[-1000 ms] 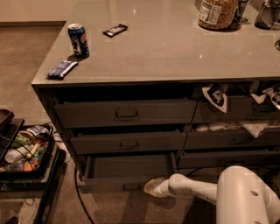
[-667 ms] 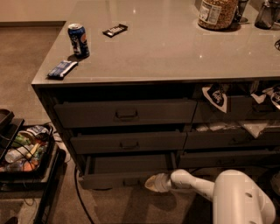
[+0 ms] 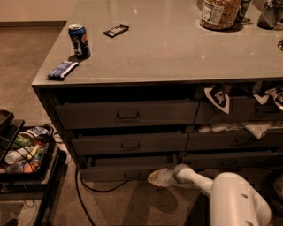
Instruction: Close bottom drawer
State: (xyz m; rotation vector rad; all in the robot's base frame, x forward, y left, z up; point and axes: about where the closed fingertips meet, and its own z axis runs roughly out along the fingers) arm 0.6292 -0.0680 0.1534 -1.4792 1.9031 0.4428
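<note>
The bottom drawer (image 3: 128, 170) is the lowest of three dark grey-brown drawers on the left of the counter. Its slim front sticks out a little from the cabinet, with a small metal handle (image 3: 132, 175) in the middle. My gripper (image 3: 155, 178) is on a white arm (image 3: 221, 196) that reaches in from the lower right. It is low, just above the floor, at the right end of the drawer front, close to or touching it.
Two taller drawers (image 3: 128, 114) (image 3: 130, 143) above are slightly ajar. The counter top holds a soda can (image 3: 79, 40), two snack bars (image 3: 63, 69) (image 3: 116, 30) and a jar (image 3: 219, 13). A black tray cart with items (image 3: 24, 152) stands left. A cable (image 3: 88, 190) lies on the carpet.
The bottom drawer has slid further into the cabinet. My gripper has followed it inward and the arm has shifted a little.
</note>
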